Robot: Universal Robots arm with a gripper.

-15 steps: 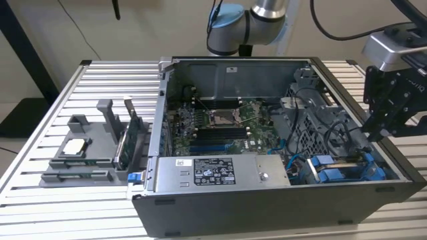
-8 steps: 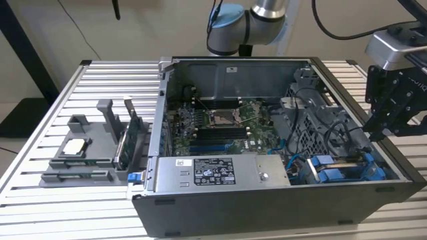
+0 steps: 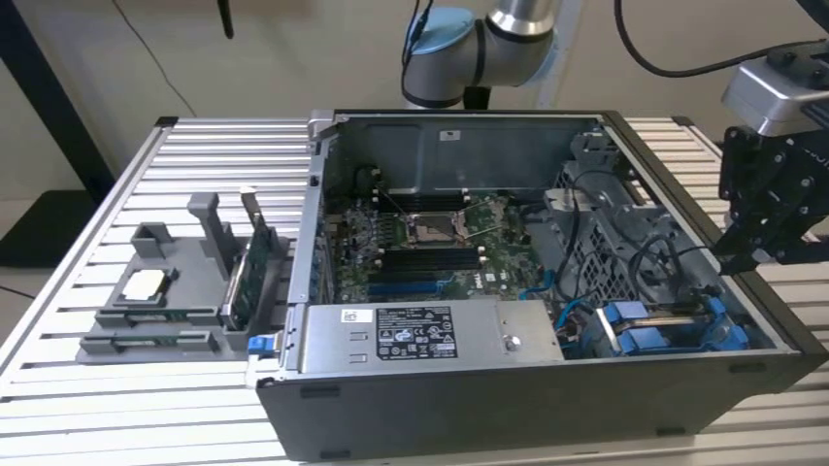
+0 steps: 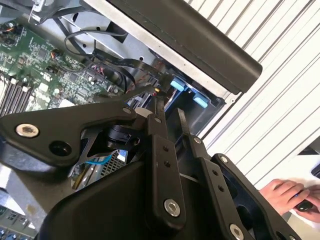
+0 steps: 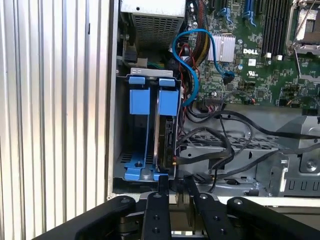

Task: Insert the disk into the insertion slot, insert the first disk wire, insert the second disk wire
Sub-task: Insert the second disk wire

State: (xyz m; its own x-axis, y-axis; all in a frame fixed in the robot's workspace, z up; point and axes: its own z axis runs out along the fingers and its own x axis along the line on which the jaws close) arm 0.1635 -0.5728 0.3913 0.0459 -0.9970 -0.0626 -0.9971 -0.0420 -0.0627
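Observation:
The disk stands edge-on in its blue carrier inside the drive bay at the corner of the open computer case. Beside it is a second blue carrier. In the exterior view the blue carriers sit at the case's near right corner. Loose black wires lie beside the bay, and one black plug rests close to my fingertips. My gripper hovers just off the bay's end, above the case's right wall. Its fingers are a little apart, with nothing between them.
A blue cable loops from the motherboard toward the bay. A power supply fills the case's near side. A grey fixture with upright cards stands on the slatted table at the exterior view's left. A person's hand rests beyond the table.

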